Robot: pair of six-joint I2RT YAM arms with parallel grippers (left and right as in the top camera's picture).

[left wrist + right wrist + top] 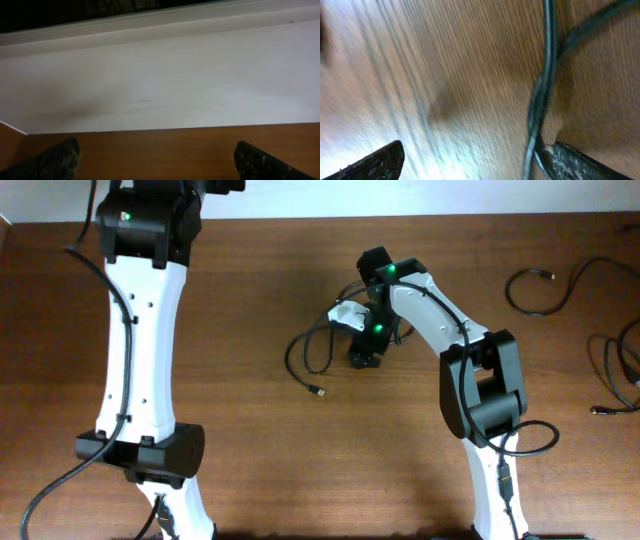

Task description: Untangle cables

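A thin black cable [305, 345] loops on the wooden table at the centre, and its plug end [318, 392] lies toward the front. My right gripper [364, 357] is down at the right side of this loop. In the right wrist view its fingers [475, 160] are wide open, and the cable [542, 100] runs just beside the right finger, inside the jaws. More black cables lie at the far right [545, 285] and at the right edge [620, 370]. My left gripper [160, 162] is open and empty at the table's far left edge, facing the white wall.
The left arm [135, 350] stretches along the table's left side from front to back. The right arm's base [495, 480] stands at the front right. The white wall [160, 85] borders the table's far edge.
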